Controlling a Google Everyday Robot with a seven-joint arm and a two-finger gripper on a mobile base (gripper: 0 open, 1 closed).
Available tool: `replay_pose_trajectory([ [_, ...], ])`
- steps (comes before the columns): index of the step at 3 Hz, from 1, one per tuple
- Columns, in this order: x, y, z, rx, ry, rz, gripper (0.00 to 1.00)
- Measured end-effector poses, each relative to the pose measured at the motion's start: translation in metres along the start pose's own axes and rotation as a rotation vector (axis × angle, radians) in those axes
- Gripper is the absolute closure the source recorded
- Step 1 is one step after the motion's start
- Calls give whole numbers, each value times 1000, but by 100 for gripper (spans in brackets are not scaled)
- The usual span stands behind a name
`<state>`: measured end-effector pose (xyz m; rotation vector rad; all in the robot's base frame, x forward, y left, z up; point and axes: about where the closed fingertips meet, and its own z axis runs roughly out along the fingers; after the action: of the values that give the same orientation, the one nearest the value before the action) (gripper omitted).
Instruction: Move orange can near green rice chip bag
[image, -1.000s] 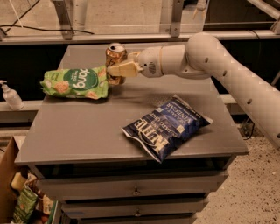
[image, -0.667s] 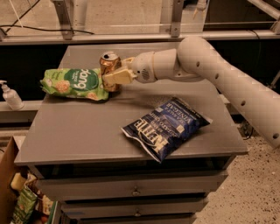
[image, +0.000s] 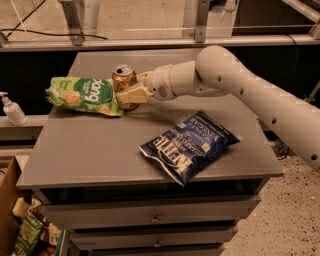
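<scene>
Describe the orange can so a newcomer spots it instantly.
Look at the grey cabinet top, back left, beside the right end of the green rice chip bag. The orange can stands upright there, the gripper clasping it; it is the only small metal cylinder, copper-orange with a silvery top.

Green bag, left rear of the table: white lettering on a dark green round logo, upside down, apparently "dang"; the reading is uncertain. Blue bag, centre right: brand "KETTLE" in large white capitals; smaller white lines above it, of which "VINEGAR" can be made out and the rest cannot. Can, just beside the green bag: no legible marking. Gripper, clamped on the can: no lettering.
</scene>
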<state>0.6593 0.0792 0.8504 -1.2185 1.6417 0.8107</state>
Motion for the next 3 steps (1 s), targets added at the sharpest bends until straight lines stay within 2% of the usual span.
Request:
replay_pose_trajectory([
  [1,-2,0,-1,0,0,0,82],
  [3,-2,0,-1,0,0,0,36],
])
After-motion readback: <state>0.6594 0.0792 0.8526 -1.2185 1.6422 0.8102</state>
